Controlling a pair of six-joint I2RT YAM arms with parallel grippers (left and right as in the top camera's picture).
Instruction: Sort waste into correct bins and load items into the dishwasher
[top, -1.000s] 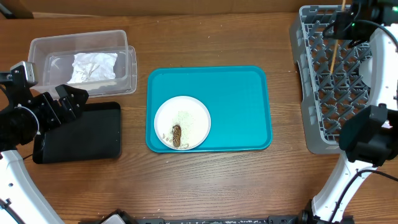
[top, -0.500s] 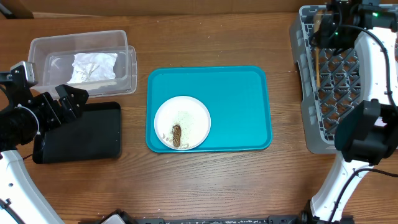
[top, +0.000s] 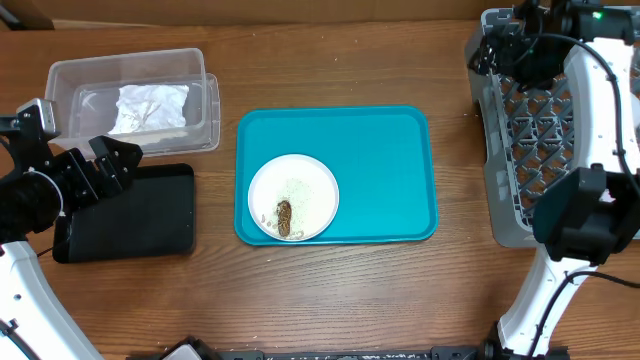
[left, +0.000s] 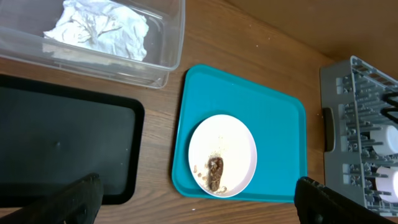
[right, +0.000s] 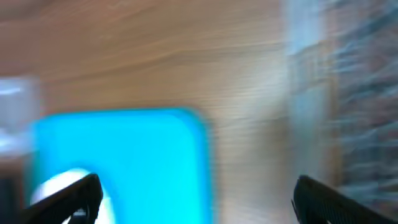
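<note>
A round white plate (top: 293, 197) (left: 222, 155) with loose rice and a brown food lump (top: 284, 218) (left: 215, 173) lies on the teal tray. The crumpled white napkin (top: 150, 108) (left: 99, 28) rests in the clear tub (top: 70, 75) (left: 168, 50). Beside it lies the black tray (top: 130, 215) (left: 56, 149). My left gripper (top: 108, 160) (left: 196, 190) hovers open above the black tray's corner, holding nothing. My right gripper (top: 512, 45) (right: 198, 186) stands open and empty over the grey dish rack's (top: 520, 215) (left: 348, 124) far left corner. I cannot make out the chopsticks.
The teal tray (top: 380, 150) (left: 280, 143) (right: 124, 149) fills the table's middle. White dishes (left: 387, 142) sit among the rack's pegs. The right wrist view is smeared by motion. The right arm (top: 590, 200) arches over the rack from the front right.
My right gripper has opened and let go of the chopsticks it held over the rack, then shifted left and slightly to the front. The left arm has stayed still.
</note>
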